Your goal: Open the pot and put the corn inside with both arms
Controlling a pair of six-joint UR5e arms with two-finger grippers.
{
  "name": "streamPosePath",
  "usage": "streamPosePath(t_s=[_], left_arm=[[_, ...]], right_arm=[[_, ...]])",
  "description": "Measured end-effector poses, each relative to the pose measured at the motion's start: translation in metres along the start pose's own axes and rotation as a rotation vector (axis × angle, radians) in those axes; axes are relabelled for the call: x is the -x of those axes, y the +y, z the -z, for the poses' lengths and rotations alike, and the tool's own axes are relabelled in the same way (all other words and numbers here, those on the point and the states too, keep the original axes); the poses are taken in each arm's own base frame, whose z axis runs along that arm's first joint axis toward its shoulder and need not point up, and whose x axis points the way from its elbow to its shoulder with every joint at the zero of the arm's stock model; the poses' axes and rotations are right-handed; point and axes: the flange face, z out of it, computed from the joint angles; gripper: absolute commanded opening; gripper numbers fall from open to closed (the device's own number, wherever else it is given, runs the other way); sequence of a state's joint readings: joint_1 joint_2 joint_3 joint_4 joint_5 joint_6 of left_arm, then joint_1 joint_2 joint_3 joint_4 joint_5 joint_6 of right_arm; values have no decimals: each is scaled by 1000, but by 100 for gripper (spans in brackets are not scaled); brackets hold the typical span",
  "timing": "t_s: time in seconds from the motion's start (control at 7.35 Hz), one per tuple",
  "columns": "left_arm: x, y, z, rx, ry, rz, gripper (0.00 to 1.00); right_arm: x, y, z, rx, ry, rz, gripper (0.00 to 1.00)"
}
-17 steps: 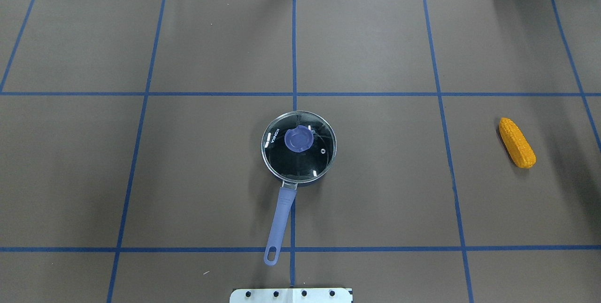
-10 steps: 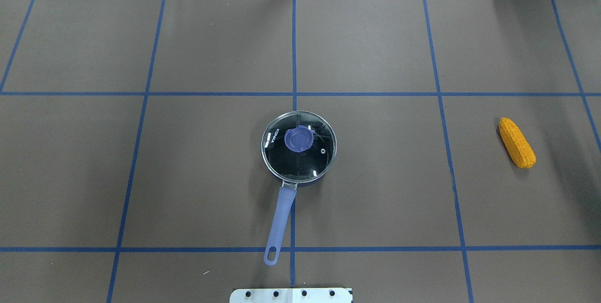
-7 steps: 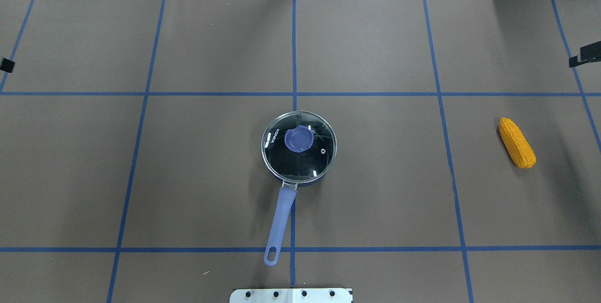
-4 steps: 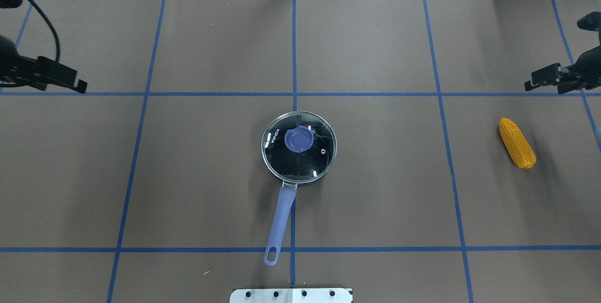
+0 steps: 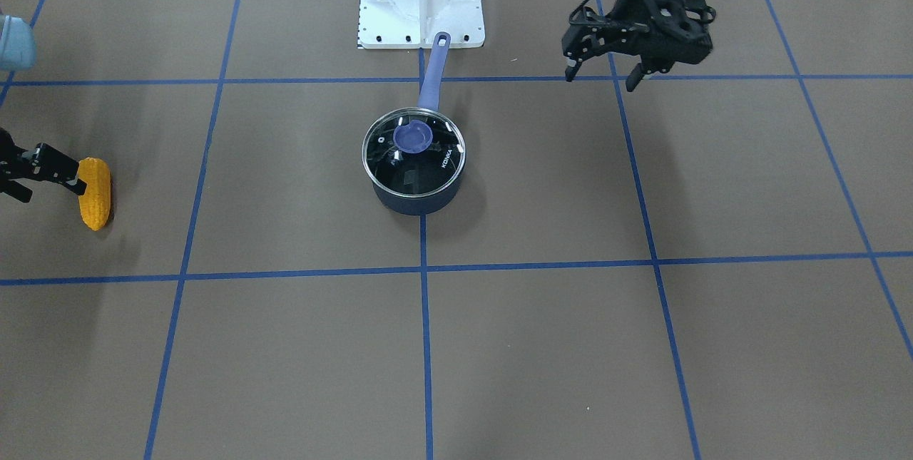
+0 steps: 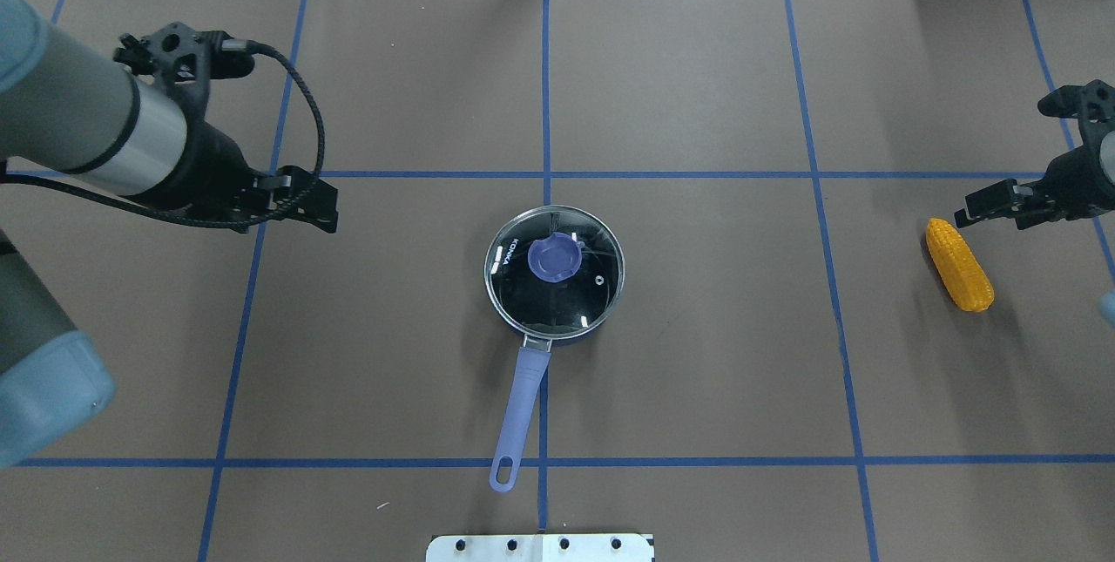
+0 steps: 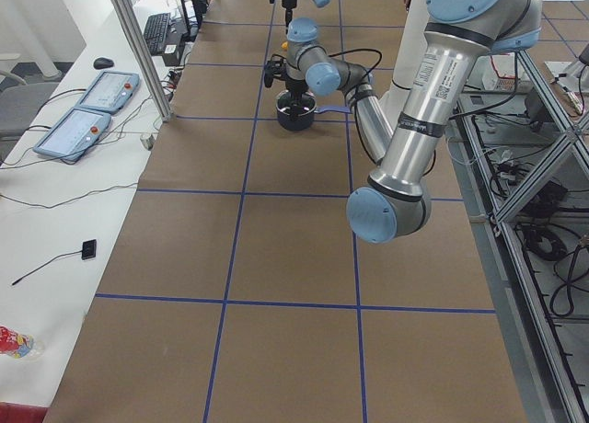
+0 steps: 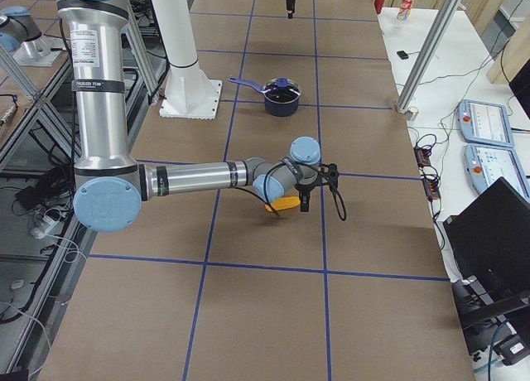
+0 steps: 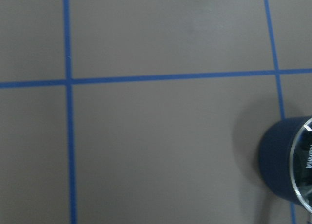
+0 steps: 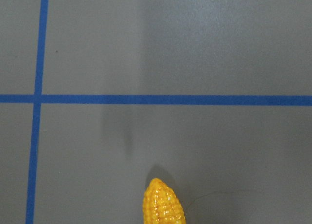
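The pot stands mid-table with its clear glass lid on and its lavender handle pointing toward the robot base; it also shows in the front view and at the edge of the left wrist view. The corn lies on the table at the right, also in the front view and the right wrist view. My left gripper is open and empty in the air left of the pot. My right gripper is open and hovers by the corn's far end.
The table is brown with a blue tape grid. The white robot base plate sits at the near edge behind the pot handle. Control pendants and cables lie on the white bench beyond the far edge.
Both arms have come in from the sides. The left gripper moved right toward the pot, and the right gripper moved down toward the corn. The pot, lid and corn have not moved.
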State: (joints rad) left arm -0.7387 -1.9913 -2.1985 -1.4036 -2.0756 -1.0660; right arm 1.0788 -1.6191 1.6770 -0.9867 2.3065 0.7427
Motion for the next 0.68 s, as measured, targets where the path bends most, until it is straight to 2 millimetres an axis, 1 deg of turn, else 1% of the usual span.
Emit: streamPosePath(t_s=[0.14,0.27,0.41,0.54,0.68], left_arm=[[-30,15,-5,11,-2,15,98],[-57,31,-17,12,-5,20,98],[-82,41,-30,7,-10,28,98],[-104,47,-44,6,-15,41,98],[-129,48,-57,1,-21,56,98]], right_arm=[[5,8,-3,2,6,10,100],[12,13,-10,2,18,14,100],[18,17,-19,0,31,21,100],[20,19,-26,-2,45,29,100],[20,20,-31,-4,59,36,100]])
